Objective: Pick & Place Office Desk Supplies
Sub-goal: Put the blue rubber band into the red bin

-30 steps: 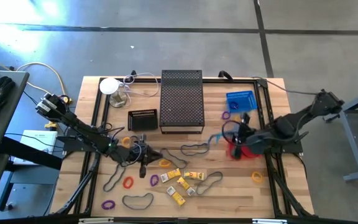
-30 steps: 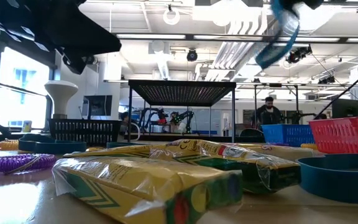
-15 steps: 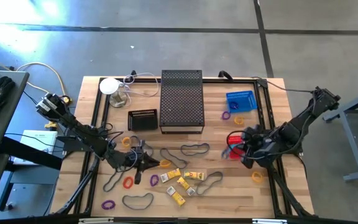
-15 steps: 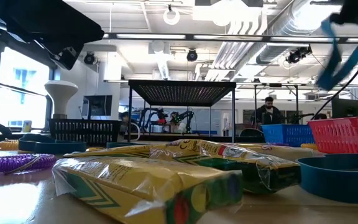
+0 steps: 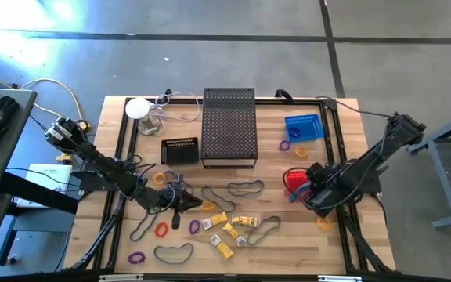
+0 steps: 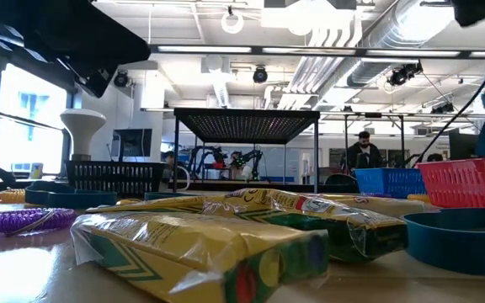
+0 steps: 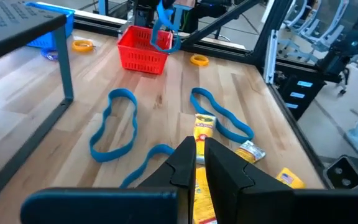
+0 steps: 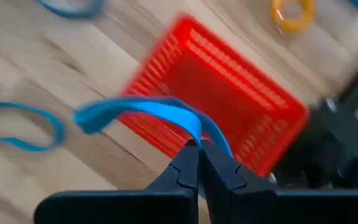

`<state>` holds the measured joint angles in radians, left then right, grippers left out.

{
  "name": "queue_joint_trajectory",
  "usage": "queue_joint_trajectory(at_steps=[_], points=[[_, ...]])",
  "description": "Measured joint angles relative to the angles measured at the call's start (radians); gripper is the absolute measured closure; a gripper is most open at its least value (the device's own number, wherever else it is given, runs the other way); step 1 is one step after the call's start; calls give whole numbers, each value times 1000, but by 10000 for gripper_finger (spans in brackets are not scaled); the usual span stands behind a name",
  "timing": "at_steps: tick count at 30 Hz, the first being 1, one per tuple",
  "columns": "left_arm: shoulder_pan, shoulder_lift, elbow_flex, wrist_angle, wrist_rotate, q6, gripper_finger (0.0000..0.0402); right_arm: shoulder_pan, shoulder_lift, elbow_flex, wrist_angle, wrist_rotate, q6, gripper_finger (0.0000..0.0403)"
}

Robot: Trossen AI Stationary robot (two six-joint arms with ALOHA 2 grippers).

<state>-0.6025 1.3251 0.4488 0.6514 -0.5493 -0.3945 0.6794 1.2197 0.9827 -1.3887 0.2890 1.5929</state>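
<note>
The right gripper (image 8: 199,146) is clamped on a blue rubber band (image 8: 145,111), which loops out from its pinched fingertips. A red basket (image 8: 222,106) lies just beyond and below those jaws, so the coming move probably turns on this: the band must pass forward of the jaws and over the basket's open top before it is let go. The band's long axis runs roughly crosswise to the fingers, its free end hanging clear of the table.

The left gripper (image 7: 194,155) hangs low over the wooden table (image 5: 343,243) with its fingers pressed together and nothing visibly between them. A yellow crayon pack (image 7: 202,130) lies just ahead of its tips, lengthwise along the line of the fingers, with blue band loops (image 7: 114,118) lying flat to either side.

The right arm is by far the nearer to the basket (the left works near the table's middle).

The overhead view places the right gripper (image 5: 310,190) touching or just beside the red basket (image 5: 294,178), but cannot show its height. The left wrist view shows the band dangling above the basket's far rim. The table-level view shows only the basket's wall, with yellow packs in front.
</note>
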Motion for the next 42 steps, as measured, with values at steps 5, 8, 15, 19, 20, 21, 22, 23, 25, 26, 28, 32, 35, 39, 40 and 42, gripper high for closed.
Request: queue_joint_trajectory(at_steps=[5, 8, 15, 19, 20, 21, 22, 23, 25, 26, 28, 32, 35, 39, 40, 42], points=[[-20, 0, 0, 0, 9, -26, 371, -43, 85, -4, -65, -47, 21, 400], [-29, 0, 0, 0, 9, -26, 371, -82, 109, -4, -132, -83, 30, 400], [-27, 0, 0, -1, 8, -25, 371, -167, 120, -3, -147, -52, -7, 400], [-21, 0, 0, -1, 8, -25, 371, -178, 132, -2, -74, -62, -63, 400], [-20, 0, 0, -1, 7, -25, 371, -178, 138, -2, -65, -68, -73, 400], [-20, 0, 0, -1, 6, -25, 371, -178, 146, -2, -63, -71, -78, 400], [-21, 0, 0, -1, 5, -25, 371, -178, 157, -2, -66, -74, -81, 400], [-21, 0, 0, -1, 5, -25, 371, -178, 166, -2, -70, -80, -87, 400], [-21, 0, 0, -2, 5, -25, 371, -178, 186, -2, -71, -87, -104, 400], [-21, 0, 0, -3, 5, -25, 371, -178, 196, -2, -69, -88, -110, 400], [-21, 0, 0, -8, 5, -24, 371, -183, 215, -2, -64, -88, -126, 400], [-20, 0, 0, -23, 5, -22, 371, -204, 255, -2, -29, -75, -159, 400], [-6, 1, 0, -21, 4, -23, 371, -219, 281, -2, -2, -75, -204, 400], [7, 1, 0, -32, 1, -23, 371, -231, 306, -2, 19, -69, -255, 400], [7, 1, 0, -38, 1, -23, 371, -231, 308, -2, 30, -52, -262, 400], [7, 1, 0, -47, 2, -23, 371, -231, 308, -2, 53, -26, -263, 400]])
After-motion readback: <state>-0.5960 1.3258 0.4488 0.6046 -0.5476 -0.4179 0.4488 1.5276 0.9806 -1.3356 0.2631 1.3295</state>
